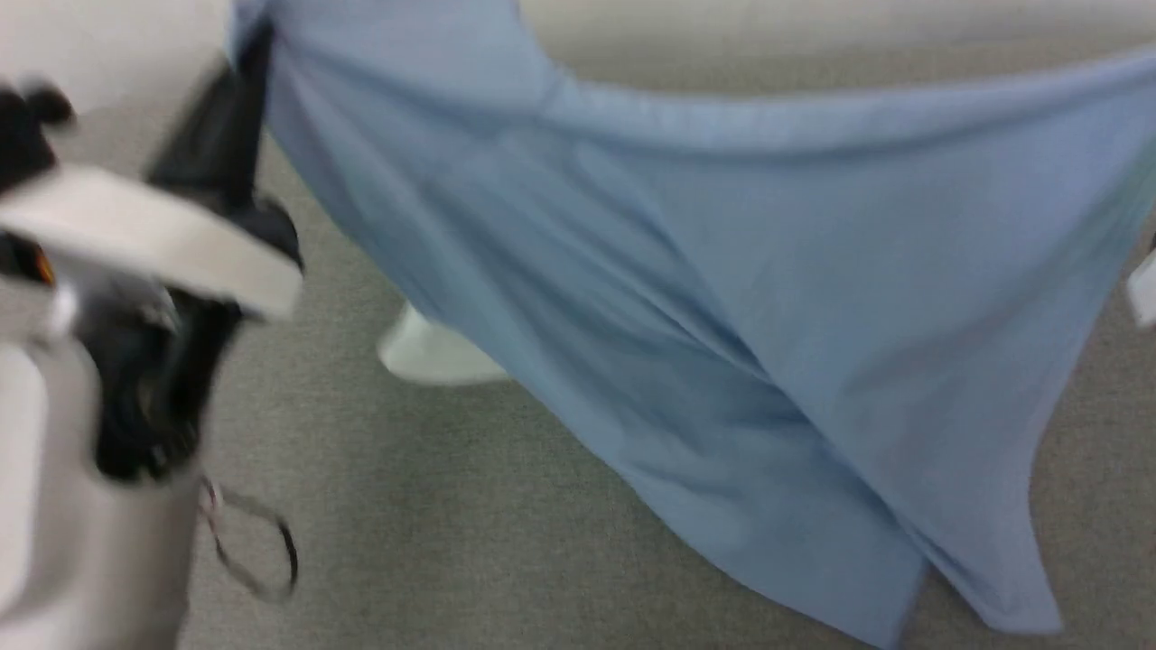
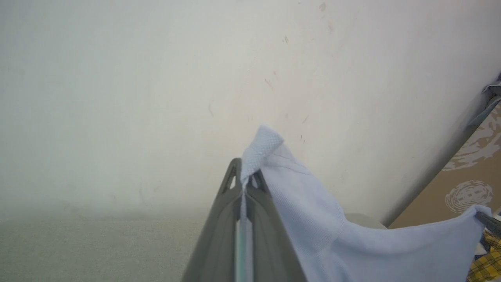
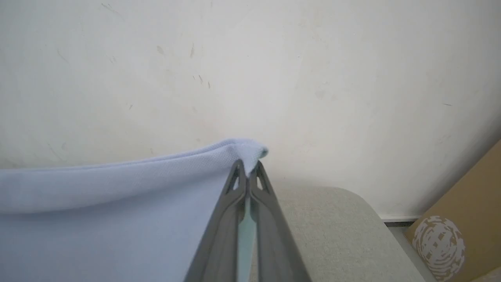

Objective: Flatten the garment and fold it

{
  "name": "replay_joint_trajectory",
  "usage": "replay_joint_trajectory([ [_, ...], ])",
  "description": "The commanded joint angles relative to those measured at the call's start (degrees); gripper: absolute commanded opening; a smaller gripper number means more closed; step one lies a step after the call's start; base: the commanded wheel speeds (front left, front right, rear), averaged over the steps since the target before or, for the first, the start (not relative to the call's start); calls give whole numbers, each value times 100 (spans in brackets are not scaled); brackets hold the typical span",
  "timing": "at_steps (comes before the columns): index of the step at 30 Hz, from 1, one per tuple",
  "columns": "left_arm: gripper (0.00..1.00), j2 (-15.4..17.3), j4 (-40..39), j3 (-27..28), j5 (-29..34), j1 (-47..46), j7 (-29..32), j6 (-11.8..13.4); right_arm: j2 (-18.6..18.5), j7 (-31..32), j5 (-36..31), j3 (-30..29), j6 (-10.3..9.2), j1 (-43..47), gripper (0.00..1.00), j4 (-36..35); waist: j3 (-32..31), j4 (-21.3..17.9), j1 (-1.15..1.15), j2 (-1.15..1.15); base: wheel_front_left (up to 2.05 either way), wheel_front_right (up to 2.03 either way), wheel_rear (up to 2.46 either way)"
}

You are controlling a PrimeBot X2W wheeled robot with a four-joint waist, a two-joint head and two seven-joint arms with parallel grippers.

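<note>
The garment (image 1: 722,298), a light blue knit shirt, hangs in the air as a wide sheet above the grey surface (image 1: 406,506), its lower edge trailing down to the right. In the left wrist view my left gripper (image 2: 245,172) is shut on a corner of the garment (image 2: 313,219), with a tuft of cloth sticking out past the tips. My right gripper (image 3: 247,168) is shut on the other corner of the garment (image 3: 117,203), whose hem runs off to the left. In the head view the left arm (image 1: 153,271) is a blurred dark and white shape at the left.
A pale wall (image 3: 250,70) fills the background. The grey padded surface (image 3: 332,235) has a rounded corner. A brown cardboard box (image 3: 454,239) with a white print stands at the right. Something yellow plaid (image 2: 487,262) lies at the far right. A white object (image 1: 433,352) peeks from behind the cloth.
</note>
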Motion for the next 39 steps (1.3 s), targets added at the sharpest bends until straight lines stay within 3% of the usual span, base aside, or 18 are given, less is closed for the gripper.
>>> replay_joint_trajectory([
  [1, 0, 83, 140, 67, -48, -493, 54, -31, -157, 145, 34, 94, -10, -412, 0, 40, 539, -183, 0, 0, 0, 0, 0],
  [10, 0, 413, 1030, 158, 579, -3122, -18, 110, -715, 523, 60, 654, -10, -2605, 0, 848, 1614, -382, 0, 0, 0, 0, 0],
  [13, 0, 570, 1360, 209, 905, -4051, -216, 187, -713, 494, -3, 771, -10, -3512, 0, 1293, 1987, -499, 0, 0, 0, 0, 0],
  [19, 0, 694, 1915, 184, 1586, -5658, -1062, 307, -440, 30, -432, 591, -10, -5194, 0, 2238, 2494, -603, 0, 0, 0, 0, 0],
  [24, 0, 695, 2258, 254, 1904, -6392, -2102, 332, -361, -729, -810, 538, -10, -6028, 0, 2735, 2600, -614, 0, 0, 0, 0, 0],
  [30, 0, 678, 2654, 233, 1856, -6251, -2775, 65, -447, -1348, -1090, 501, -10, -6061, 0, 3154, 2441, -456, 0, 0, 0, 0, 0],
  [39, 0, 635, 3312, -167, 1669, -3714, -2542, -230, -517, -1372, -564, 946, -10, -4071, 0, 3682, 1522, -119, 0, 0, 0, 0, 0],
])
